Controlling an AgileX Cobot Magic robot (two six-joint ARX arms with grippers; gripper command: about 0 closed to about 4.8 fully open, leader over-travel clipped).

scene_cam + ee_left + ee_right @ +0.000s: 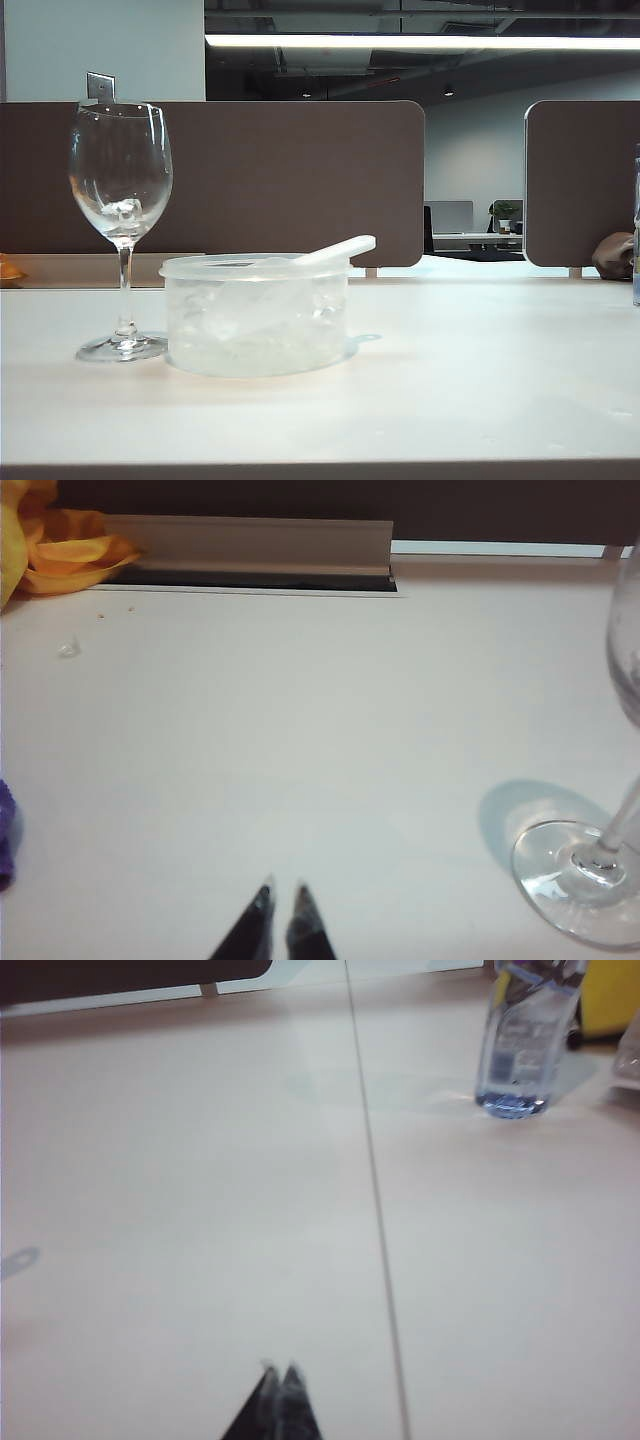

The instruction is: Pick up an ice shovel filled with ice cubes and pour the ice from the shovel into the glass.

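Clear and tall, the glass stood upright on the pale worktop, with a few ice cubes lying in the bottom of its bowl. Just beside its foot, on the right in the exterior view, sat a squat translucent tub holding more ice. The shovel lay in the tub, its handle resting on the rim and slanting up to the right. No arm showed in that view.

In the left wrist view, the left tool hung over bare worktop, its dark tips close together with only a narrow gap between them. The glass's foot and stem stood near it, and an orange cloth lay well apart at the far edge.

In the right wrist view, the right tool had its tips pressed together, holding nothing, above the worktop beside a thin seam. A clear bottle stood well apart from it.
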